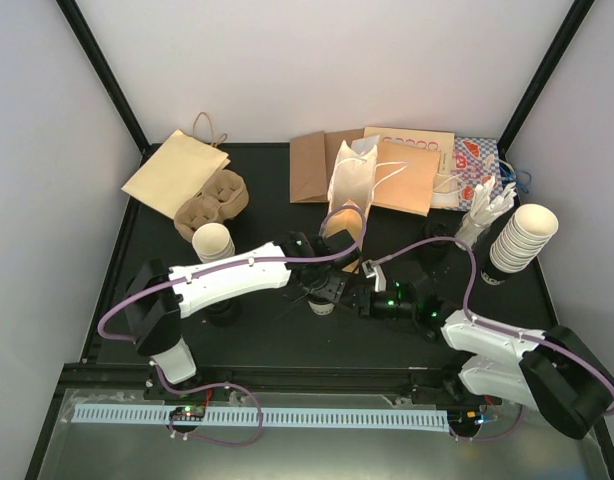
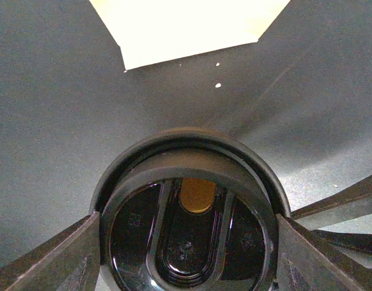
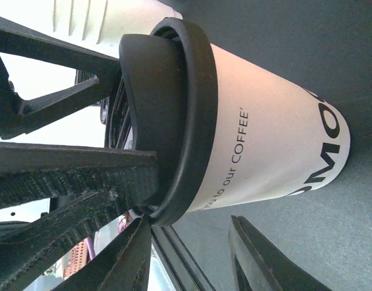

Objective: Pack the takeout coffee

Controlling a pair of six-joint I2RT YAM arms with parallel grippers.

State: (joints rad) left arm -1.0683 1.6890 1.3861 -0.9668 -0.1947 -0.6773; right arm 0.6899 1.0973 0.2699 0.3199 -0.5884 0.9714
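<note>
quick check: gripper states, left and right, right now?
Left gripper: closed on the lidded cup, gripping its black lid.
Right gripper: partly open, empty, beside that cup.

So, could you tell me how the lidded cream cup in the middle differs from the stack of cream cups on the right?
The cream-white paper cup with the black plastic lid is single and capped; the tall stack of cream paper cups is nested and open-topped. The lidded cup stands mid-table, the left gripper clasping its lid; the stack stands untouched near the right edge. Both are cream paper.
</note>
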